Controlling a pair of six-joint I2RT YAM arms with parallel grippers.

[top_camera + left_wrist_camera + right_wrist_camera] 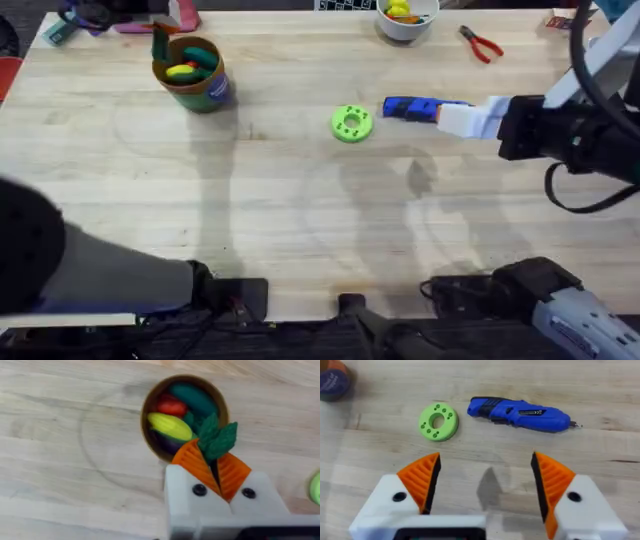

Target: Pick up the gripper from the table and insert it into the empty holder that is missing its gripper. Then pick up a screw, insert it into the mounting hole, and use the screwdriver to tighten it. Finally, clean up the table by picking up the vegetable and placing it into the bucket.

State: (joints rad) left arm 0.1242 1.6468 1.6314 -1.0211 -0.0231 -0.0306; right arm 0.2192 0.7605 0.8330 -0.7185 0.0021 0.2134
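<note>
We found left gripper [216, 472] pinching vegetable [216, 439] above bucket [150, 435], release pending. Right gripper [485, 482] was spread near screwdriver [520, 412]. Final step nearly complete.

Blue screwdriver [412, 108] lying flat on table, brown bucket [193, 74] upright holding toys

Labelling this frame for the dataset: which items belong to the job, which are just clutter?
Job:
- vegetable, held in the left gripper at the bucket's rim
- bucket
- screwdriver, lying on the table
- right gripper, open

Lying about:
- green disc
- red-handled pliers
- white bowl
</note>
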